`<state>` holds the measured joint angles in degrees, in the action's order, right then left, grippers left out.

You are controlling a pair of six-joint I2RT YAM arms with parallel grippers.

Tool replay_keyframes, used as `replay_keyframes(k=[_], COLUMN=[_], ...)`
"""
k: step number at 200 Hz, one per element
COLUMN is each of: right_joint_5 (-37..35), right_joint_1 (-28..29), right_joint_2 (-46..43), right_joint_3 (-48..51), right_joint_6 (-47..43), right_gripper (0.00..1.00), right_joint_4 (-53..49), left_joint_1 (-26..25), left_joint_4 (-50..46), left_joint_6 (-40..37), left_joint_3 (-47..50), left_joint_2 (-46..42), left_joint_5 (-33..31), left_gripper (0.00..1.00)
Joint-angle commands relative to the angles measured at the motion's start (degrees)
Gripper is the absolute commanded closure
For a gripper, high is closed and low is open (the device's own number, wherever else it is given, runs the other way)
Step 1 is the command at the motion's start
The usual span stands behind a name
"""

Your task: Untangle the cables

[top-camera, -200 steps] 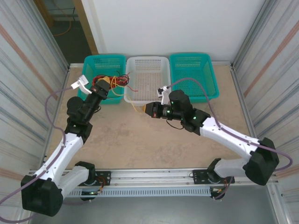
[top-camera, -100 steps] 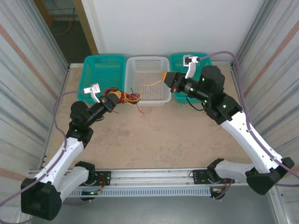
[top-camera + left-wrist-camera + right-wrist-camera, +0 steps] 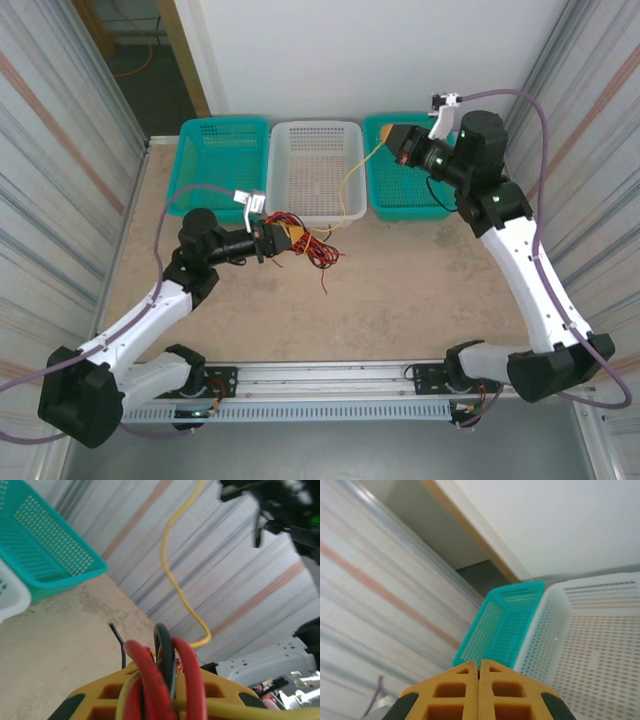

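Top external view: the cables (image 3: 318, 250), a loose knot of thin red, black and pale yellow wires, are clamped in the left gripper (image 3: 284, 237) and are held over the beige table (image 3: 400, 290), just in front of the perforated white basket (image 3: 315, 130). One yellow cable (image 3: 347, 185) is stretched in a slack curve from the knot up to the right gripper (image 3: 395, 139), whose orange, square-recessed pads (image 3: 455, 690) are pressed together on its end above the teal basket (image 3: 425, 195).
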<state>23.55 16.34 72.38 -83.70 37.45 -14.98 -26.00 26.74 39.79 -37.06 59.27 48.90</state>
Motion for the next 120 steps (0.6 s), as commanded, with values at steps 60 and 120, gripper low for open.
replay_keyframes(k=[60, 120], right_joint_5=[-0.68, -1.91], right_joint_1=[-12.45, -7.76], right_joint_2=[7.16, 8.02], right_joint_3=[6.07, 18.95], right_joint_6=[5.63, 5.41], right_gripper=[1.0, 1.0], right_joint_4=[0.61, 5.4], left_joint_1=[-0.37, 1.51], left_joint_4=[20.3, 38.26], left_joint_6=[14.7, 31.34], left_joint_3=[-6.19, -17.83], left_joint_2=[0.26, 2.07], left_joint_5=[9.77, 4.67], left_gripper=[1.0, 1.0])
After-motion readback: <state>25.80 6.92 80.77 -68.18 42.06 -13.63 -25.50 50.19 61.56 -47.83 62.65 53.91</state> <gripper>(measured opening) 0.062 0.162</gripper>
